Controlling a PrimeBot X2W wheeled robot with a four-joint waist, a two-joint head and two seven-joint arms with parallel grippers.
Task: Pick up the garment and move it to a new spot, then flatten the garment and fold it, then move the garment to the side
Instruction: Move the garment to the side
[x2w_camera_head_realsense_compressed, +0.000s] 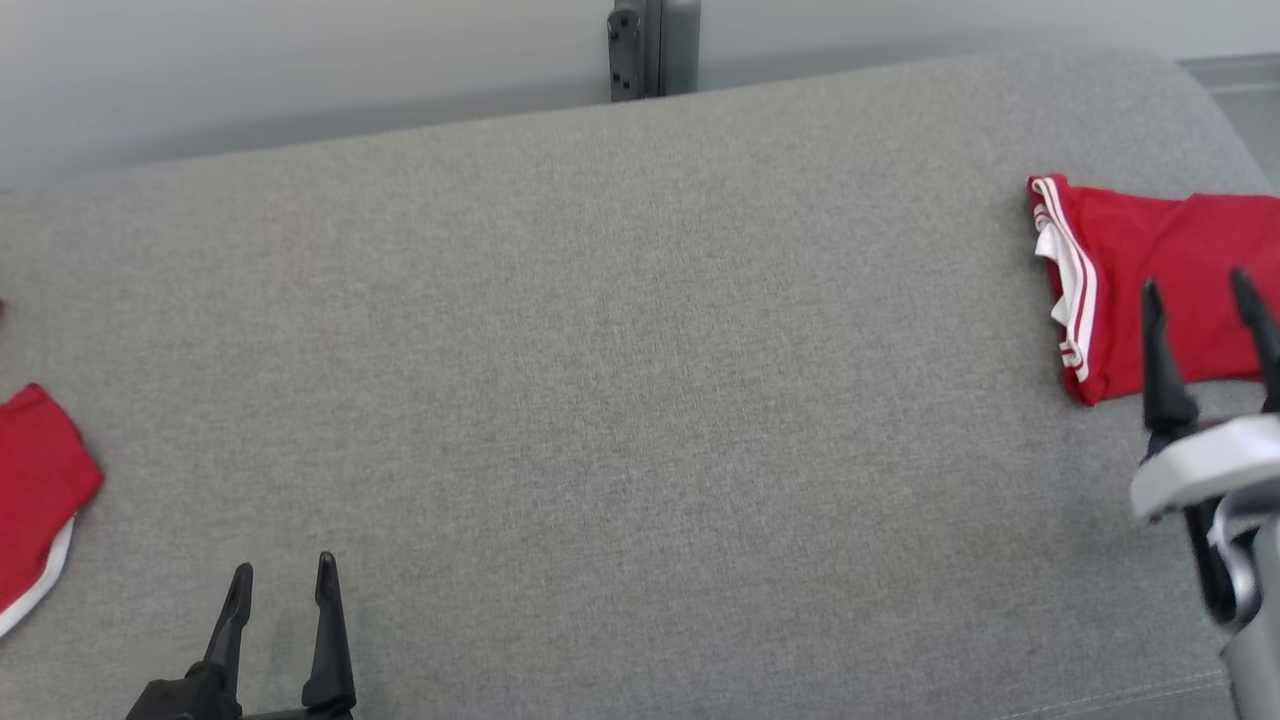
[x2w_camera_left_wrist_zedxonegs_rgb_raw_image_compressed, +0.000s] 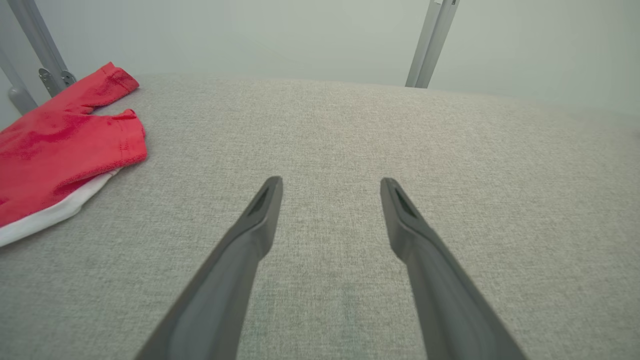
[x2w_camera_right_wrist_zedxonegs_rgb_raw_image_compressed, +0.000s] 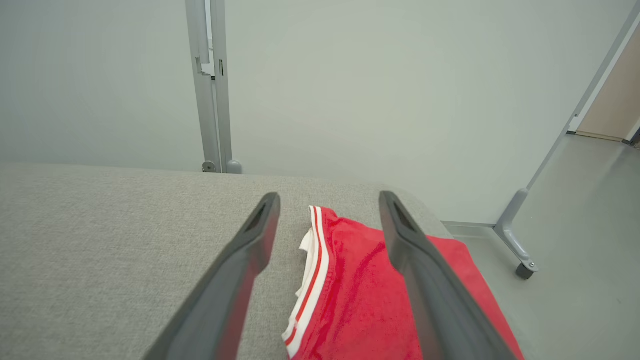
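Observation:
A folded red garment (x2w_camera_head_realsense_compressed: 1120, 250) with white stripes along its left edge lies at the far right of the grey cushioned surface (x2w_camera_head_realsense_compressed: 640, 350). My right gripper (x2w_camera_head_realsense_compressed: 1197, 282) hangs open just above its near edge, with nothing between the fingers. The right wrist view shows the garment (x2w_camera_right_wrist_zedxonegs_rgb_raw_image_compressed: 350, 300) below and between the spread fingers of that gripper (x2w_camera_right_wrist_zedxonegs_rgb_raw_image_compressed: 330, 197). My left gripper (x2w_camera_head_realsense_compressed: 285, 565) rests open at the lower left over bare fabric, and the left wrist view shows it (x2w_camera_left_wrist_zedxonegs_rgb_raw_image_compressed: 330, 182) the same way.
Another red cloth with white trim (x2w_camera_head_realsense_compressed: 35, 480) (x2w_camera_left_wrist_zedxonegs_rgb_raw_image_compressed: 60, 150) lies at the left edge, left of my left gripper. A metal post (x2w_camera_head_realsense_compressed: 650, 45) stands behind the surface. The surface ends just right of the folded garment, with floor and a frame caster (x2w_camera_right_wrist_zedxonegs_rgb_raw_image_compressed: 522, 270) beyond.

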